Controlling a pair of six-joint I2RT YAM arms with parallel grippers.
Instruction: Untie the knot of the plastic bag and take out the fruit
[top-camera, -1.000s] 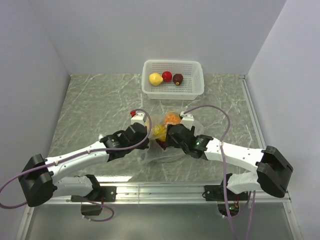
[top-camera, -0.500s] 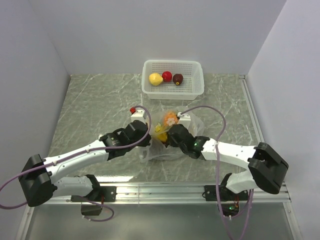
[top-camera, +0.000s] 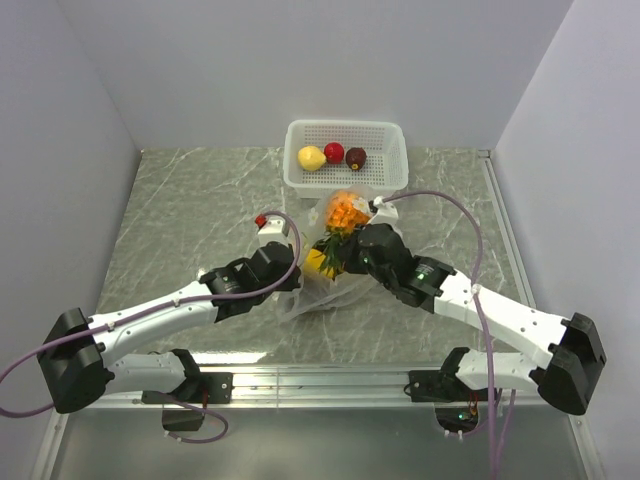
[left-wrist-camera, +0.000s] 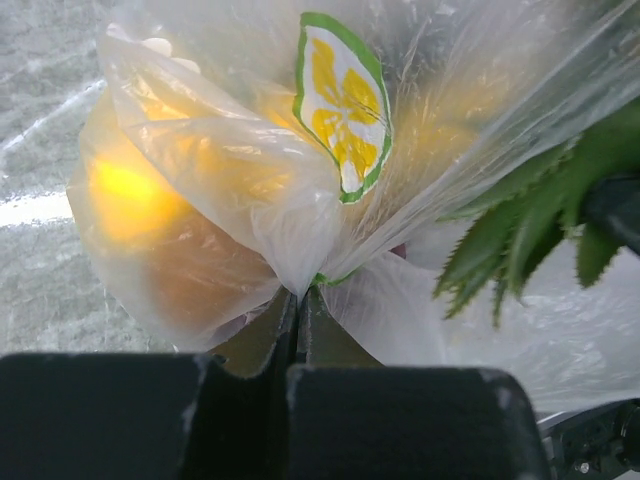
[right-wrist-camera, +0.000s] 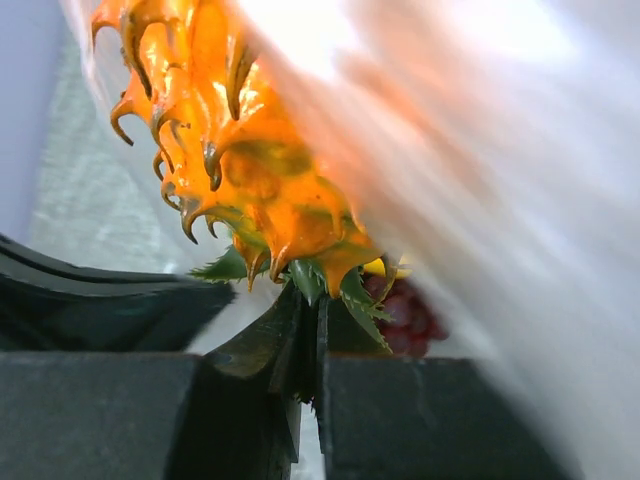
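the left fingers pinch a fold of the thin, crinkly clear bag. the right fingers clamp the green spiky leaves of a knobbly orange pineapple.

- The right gripper is pinching the green leaves of the orange knobbly fruit, with its two dark fingers pressed almost together around them.
- The orange knobbly fruit is standing up above the fingertips, with its curved, dark-tipped spikes pointing outward and down.
- The plastic bag is filling the right side as a pale, blurred sheet, sitting just beside the fruit.
- A dark red fruit is showing behind the leaves, and a small yellow bit is peeking out just above it.
- The grey marbled table is showing at the left.
- A black curved shape is lying across the lower left; what it is cannot be told.
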